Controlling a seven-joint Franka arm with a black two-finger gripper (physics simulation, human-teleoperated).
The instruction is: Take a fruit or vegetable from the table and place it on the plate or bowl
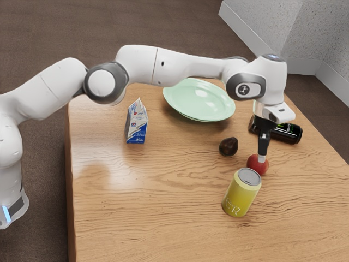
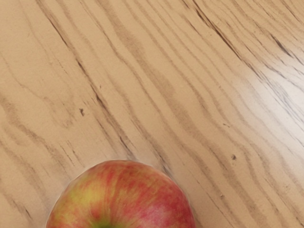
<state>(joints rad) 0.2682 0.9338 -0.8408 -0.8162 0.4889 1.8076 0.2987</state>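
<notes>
I'm hanging my claw (image 1: 263,157) straight down over the red apple (image 1: 257,164) - it's sitting on the table (image 1: 136,191) just beside the yellow can (image 1: 241,192), with a dark fruit (image 1: 228,146) near, so I'm judging a top-down approach suits those crowded sides. I'm seeing the claw edge-on here, so I can't tell whether it's wide or gripping. The green plate (image 1: 199,99) is lying well apart, farther back - that's where I'm reckoning the apple belongs.
</notes>
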